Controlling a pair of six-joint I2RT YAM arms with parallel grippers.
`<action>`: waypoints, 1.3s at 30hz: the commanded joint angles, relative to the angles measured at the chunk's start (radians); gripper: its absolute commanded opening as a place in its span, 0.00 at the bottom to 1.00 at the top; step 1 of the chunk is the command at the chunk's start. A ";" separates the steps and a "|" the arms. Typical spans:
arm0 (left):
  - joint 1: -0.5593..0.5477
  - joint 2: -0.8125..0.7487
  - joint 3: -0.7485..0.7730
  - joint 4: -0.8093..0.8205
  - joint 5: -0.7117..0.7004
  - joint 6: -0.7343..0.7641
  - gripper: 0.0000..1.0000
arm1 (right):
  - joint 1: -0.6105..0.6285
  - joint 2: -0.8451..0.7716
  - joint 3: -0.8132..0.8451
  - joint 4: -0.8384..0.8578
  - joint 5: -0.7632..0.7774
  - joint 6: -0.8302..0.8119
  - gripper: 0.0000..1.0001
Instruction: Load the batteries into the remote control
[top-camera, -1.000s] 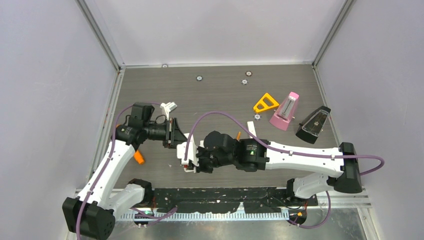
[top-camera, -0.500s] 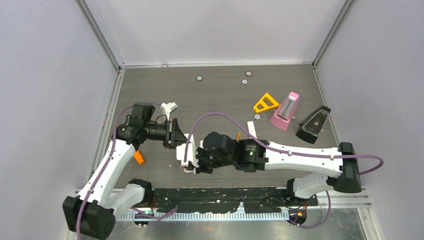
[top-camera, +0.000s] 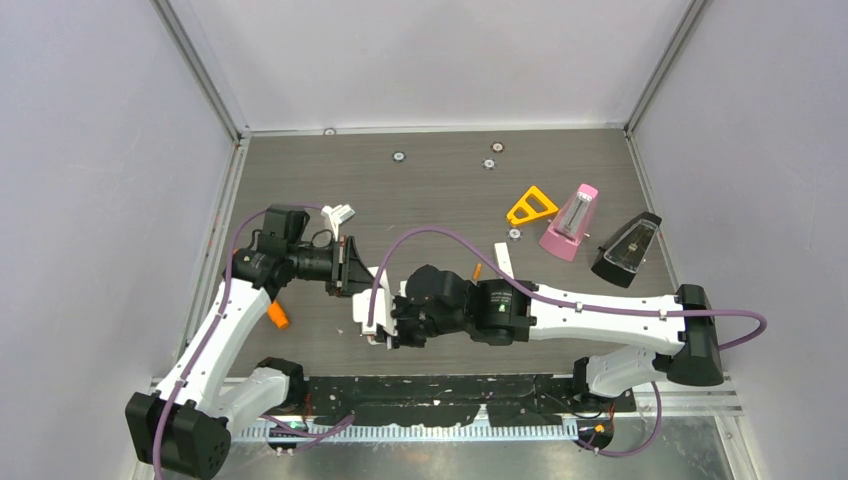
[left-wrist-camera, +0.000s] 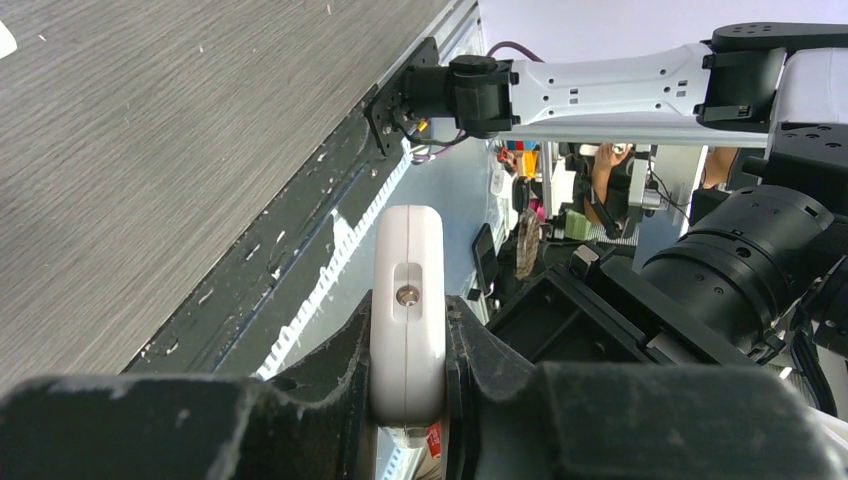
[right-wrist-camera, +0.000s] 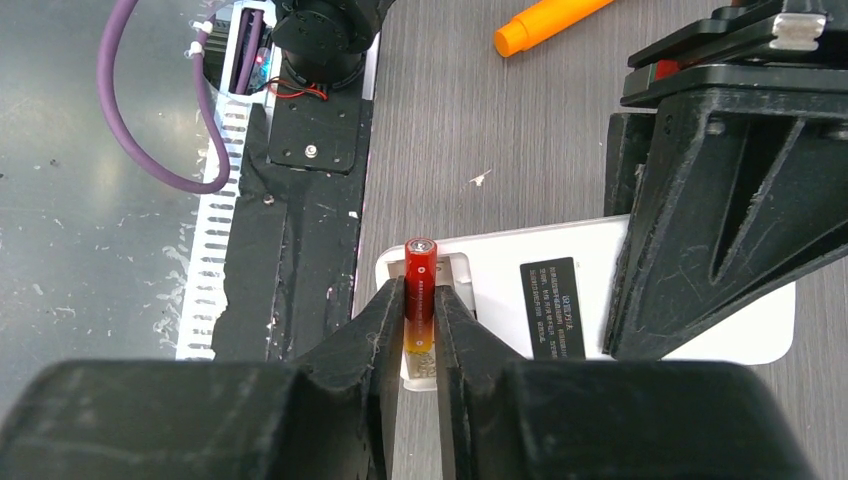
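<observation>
My left gripper is shut on the long edges of the white remote control, holding it above the table near the front edge. My right gripper is opening around an orange-red battery. The battery stands end-on over the open battery bay at the remote's end. The remote's white back with a black label faces this view. The left gripper's black fingers straddle the remote. A small orange cylinder lies behind the right wrist.
A big orange stick lies by the left arm, its end also in the right wrist view. A white strip, yellow triangle, pink metronome and black metronome sit back right. The white piece behind the left gripper is its camera mount.
The right gripper with the battery has stayed in place over the remote's end. The left arm holds still.
</observation>
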 joint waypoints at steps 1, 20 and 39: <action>-0.005 -0.006 0.035 -0.002 0.064 -0.012 0.00 | 0.008 0.015 -0.010 0.031 0.025 -0.024 0.22; -0.005 0.001 0.030 0.005 0.057 -0.010 0.00 | 0.008 0.030 0.036 0.008 0.033 0.022 0.36; -0.005 0.023 -0.003 0.034 0.045 -0.007 0.00 | 0.007 -0.055 0.075 0.027 0.112 0.206 0.79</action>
